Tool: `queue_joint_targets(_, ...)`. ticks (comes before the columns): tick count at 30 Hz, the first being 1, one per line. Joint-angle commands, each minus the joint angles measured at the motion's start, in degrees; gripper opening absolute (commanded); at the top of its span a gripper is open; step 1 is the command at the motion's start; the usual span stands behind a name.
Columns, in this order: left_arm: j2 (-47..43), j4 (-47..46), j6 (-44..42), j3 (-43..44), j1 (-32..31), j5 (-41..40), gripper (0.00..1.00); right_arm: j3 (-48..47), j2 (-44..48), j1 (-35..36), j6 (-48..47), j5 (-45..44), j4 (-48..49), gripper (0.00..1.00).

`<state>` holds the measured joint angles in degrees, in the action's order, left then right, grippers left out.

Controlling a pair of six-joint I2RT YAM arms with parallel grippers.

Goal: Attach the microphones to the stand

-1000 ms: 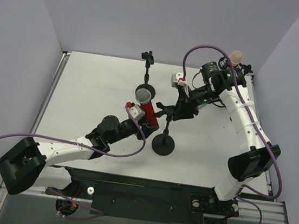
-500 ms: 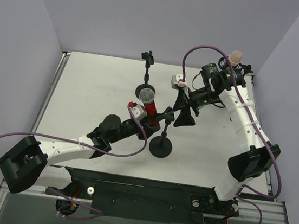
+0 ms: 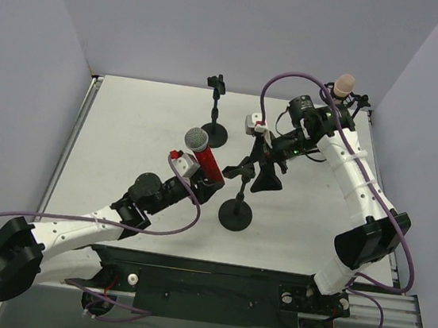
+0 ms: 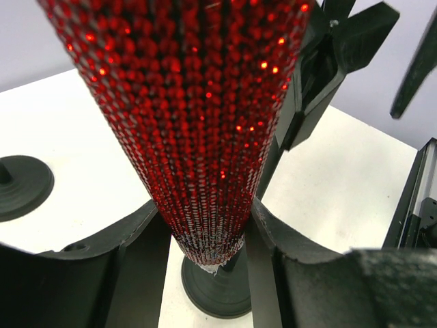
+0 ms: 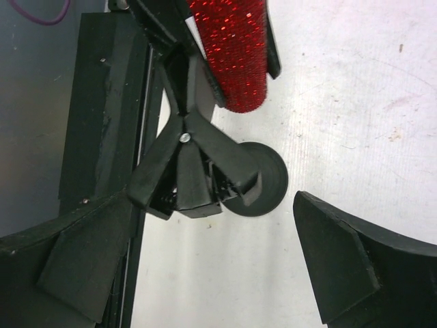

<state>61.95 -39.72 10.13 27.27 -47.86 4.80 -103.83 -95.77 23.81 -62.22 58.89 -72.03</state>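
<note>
My right fingers (image 5: 341, 266) had sprung wide open off the clip (image 5: 184, 164) of the stand (image 3: 235, 212) and held nothing. My left fingers (image 4: 270, 273), closed on the red microphone (image 3: 207, 166), had drawn it just left of that stand, so I judged it not yet clipped in.

Right claw (image 3: 257, 169) opened off the stand; red microphone (image 3: 205, 162) shifted left.

A white table (image 3: 126, 137) stands between pale grey-lilac walls (image 3: 243, 31) on three sides. A metal rail (image 3: 74, 142) runs along its left edge, and a black plate (image 3: 212, 287) lies at its near edge. In the right wrist view, the table surface has some faint scuff marks (image 5: 396, 102).
</note>
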Motion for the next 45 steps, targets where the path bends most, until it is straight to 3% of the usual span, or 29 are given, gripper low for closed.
queue_joint_targets(1,-2.6,-0.6,0.6,-0.9,0.2,-0.1,0.00,-2.3,0.8,1.1,4.8,0.2,3.4,1.00)
queue_joint_targets(10,-4.2,1.5,0.7,-1.6,0.0,1.8,0.00,-2.7,0.6,3.5,6.8,-1.1,4.4,0.96)
queue_joint_targets(14,-4.2,1.8,0.8,-2.0,0.0,2.5,0.00,-2.8,0.7,3.4,6.8,-0.9,4.3,0.87)
queue_joint_targets(16,-3.8,1.9,0.7,-1.9,-0.2,2.7,0.00,-2.8,0.7,3.4,6.6,-0.9,4.1,0.79)
queue_joint_targets(18,-3.2,2.5,0.5,-1.4,-0.5,3.0,0.00,-3.0,0.7,3.4,5.7,-1.1,3.4,0.57)
queue_joint_targets(19,-2.6,3.0,0.1,-0.8,-0.6,3.1,0.00,-3.0,0.7,3.4,5.1,-1.1,2.7,0.41)
queue_joint_targets(21,-1.5,3.6,-0.4,0.1,-1.0,3.2,0.00,-3.0,0.7,3.4,4.0,-1.2,1.8,0.28)
queue_joint_targets(25,0.5,4.0,-0.9,1.9,-1.3,3.7,0.00,-3.0,0.5,3.4,3.3,-1.2,0.9,0.15)
queue_joint_targets(32,3.6,2.6,-0.9,4.1,-2.7,4.0,0.00,-2.6,0.2,3.4,3.4,-1.3,0.9,0.08)
queue_joint_targets(45,4.1,-2.8,-1.1,2.7,-5.8,2.0,0.00,-2.2,0.1,3.1,4.0,-1.9,1.1,0.08)
